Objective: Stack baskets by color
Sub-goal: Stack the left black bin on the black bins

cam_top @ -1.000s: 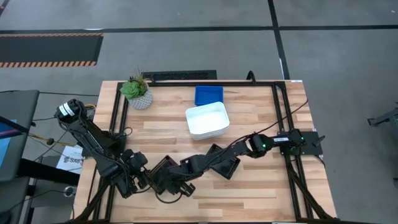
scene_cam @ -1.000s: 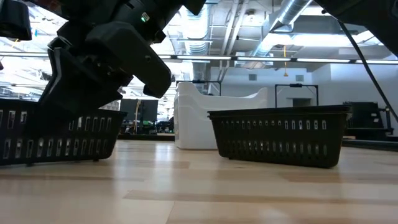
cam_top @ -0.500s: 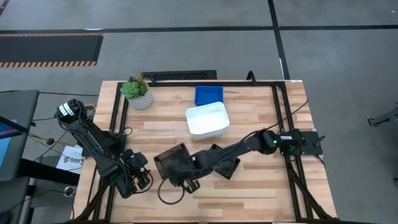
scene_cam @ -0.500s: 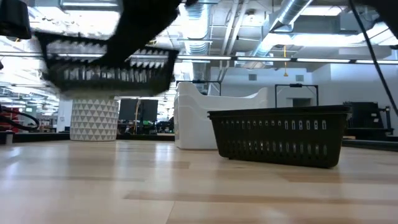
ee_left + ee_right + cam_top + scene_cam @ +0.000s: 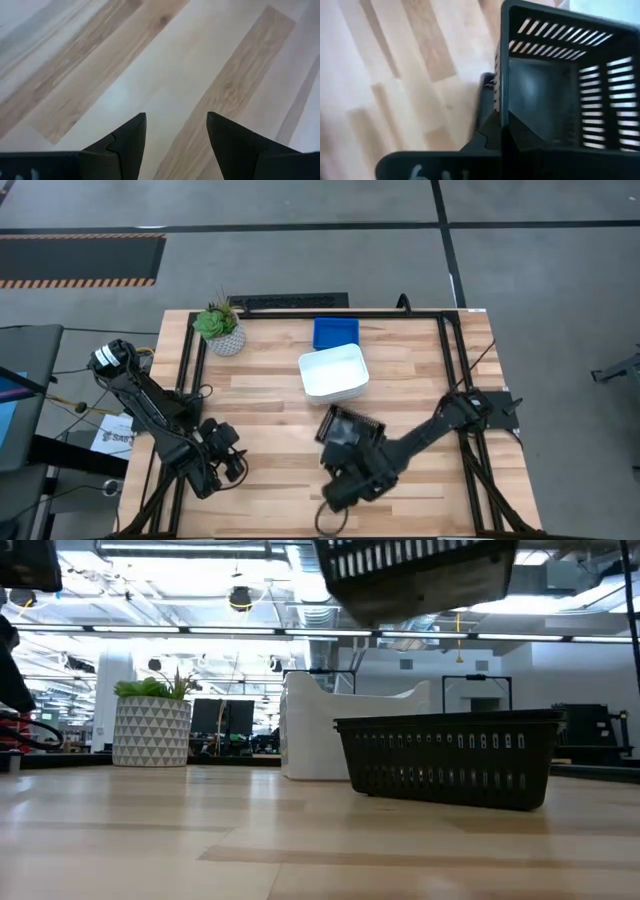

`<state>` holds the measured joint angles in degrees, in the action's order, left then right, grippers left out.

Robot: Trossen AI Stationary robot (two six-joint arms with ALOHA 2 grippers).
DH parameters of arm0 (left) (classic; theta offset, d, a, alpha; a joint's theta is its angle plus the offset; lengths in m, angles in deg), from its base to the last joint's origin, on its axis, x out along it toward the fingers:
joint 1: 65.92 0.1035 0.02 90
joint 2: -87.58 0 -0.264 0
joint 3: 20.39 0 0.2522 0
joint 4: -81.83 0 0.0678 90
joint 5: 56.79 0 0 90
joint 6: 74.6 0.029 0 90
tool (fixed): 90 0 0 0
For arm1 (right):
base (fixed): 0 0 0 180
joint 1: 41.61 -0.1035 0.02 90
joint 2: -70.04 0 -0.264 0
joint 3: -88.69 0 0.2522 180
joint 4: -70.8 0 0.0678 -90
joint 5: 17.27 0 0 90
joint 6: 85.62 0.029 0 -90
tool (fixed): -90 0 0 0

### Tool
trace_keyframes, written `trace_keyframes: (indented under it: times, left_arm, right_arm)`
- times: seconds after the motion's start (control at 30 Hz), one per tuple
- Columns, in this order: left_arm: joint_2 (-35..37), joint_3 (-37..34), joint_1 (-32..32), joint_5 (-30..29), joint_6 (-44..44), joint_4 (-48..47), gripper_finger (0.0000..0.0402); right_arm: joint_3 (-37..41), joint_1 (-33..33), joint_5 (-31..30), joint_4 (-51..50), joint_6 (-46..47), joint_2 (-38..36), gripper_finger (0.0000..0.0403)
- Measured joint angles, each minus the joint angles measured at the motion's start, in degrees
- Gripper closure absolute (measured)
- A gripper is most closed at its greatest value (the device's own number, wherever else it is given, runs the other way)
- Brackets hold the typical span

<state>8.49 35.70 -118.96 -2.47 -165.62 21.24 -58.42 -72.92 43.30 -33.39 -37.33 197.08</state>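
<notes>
The wooden desk (image 5: 270,395) carries a white basket (image 5: 334,373) with a blue basket (image 5: 334,331) just behind it at the far middle, apparently sorted stacks set clear of the working area, and a potted plant (image 5: 221,327) at the far left corner. The right claw (image 5: 345,458) is clamped on the rim of a black basket (image 5: 352,427), holding it in the air above a second black basket (image 5: 447,757) on the desk, presumably to nest the two. The left claw (image 5: 222,463) waits half open and empty low over the desk's near left.
</notes>
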Motion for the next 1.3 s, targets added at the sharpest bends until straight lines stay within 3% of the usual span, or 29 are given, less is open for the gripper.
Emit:
trace_keyframes:
  times: [0.2,0.47,0.63,0.87,1.3]
  left_arm:
    - [0.02,0.02,1.2,0.76,0.82,1.26,0.0205]
    - [0.02,0.03,2.74,0.99,4.84,4.49,0.0205]
    - [0.02,0.04,3.24,1.18,4.88,4.4,0.0205]
    - [0.02,0.04,3.28,1.18,6.2,4.31,0.0205]
    - [0.02,0.04,3.41,0.75,6.37,4.26,0.0205]
  right_arm:
    - [6.45,-2.05,1.4,0.39,12.43,-1.33,0.0392]
    - [20.45,-0.98,3.45,4.9,16.57,-7.28,0.0397]
    - [29.03,1.01,3.82,11.8,20.3,-12.63,0.0391]
    - [41.93,2.3,4.17,29.72,17.44,-18.23,0.0391]
    - [43.77,3.52,5.08,34.28,12.16,-18.01,0.0386]
